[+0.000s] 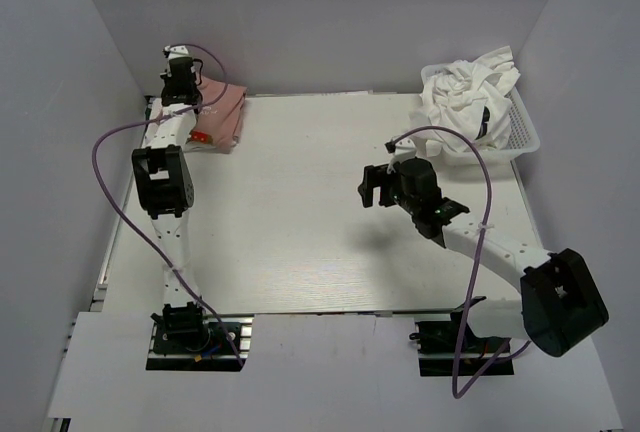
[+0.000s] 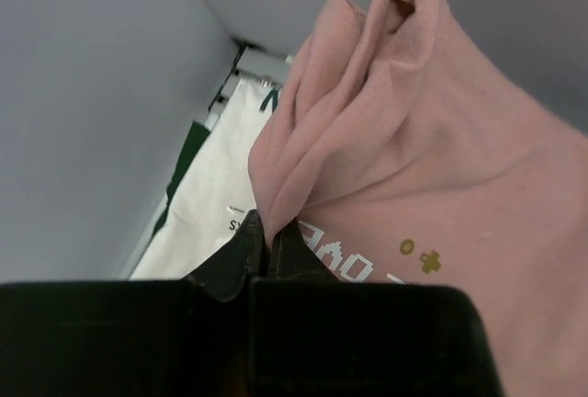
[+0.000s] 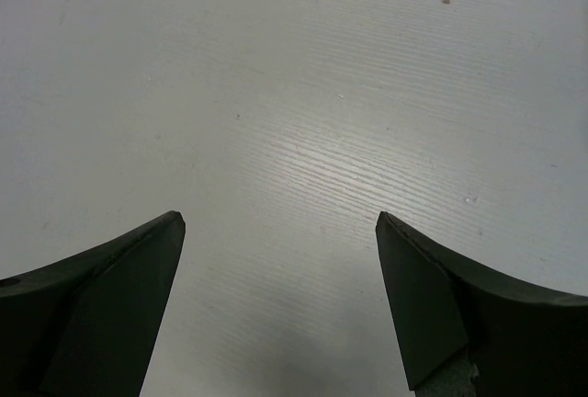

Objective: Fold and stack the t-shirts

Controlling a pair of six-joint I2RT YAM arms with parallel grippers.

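Observation:
A folded dusty pink t-shirt (image 1: 222, 119) lies at the table's far left corner. My left gripper (image 1: 181, 80) is at its left edge, shut on a pinched fold of the pink t-shirt (image 2: 367, 140); the fabric rises bunched from between the jaws (image 2: 268, 236), and white and gold print shows beside them. White t-shirts (image 1: 470, 92) are heaped in a basket at the far right. My right gripper (image 1: 375, 188) hangs over the middle of the table, open and empty (image 3: 280, 232), with only bare table between its fingers.
A white plastic basket (image 1: 525, 132) stands at the far right corner. Grey walls enclose the table on the left, back and right. A purple cable loops from each arm. A white t-shirt with dark lettering (image 2: 207, 213) lies under the pink shirt.

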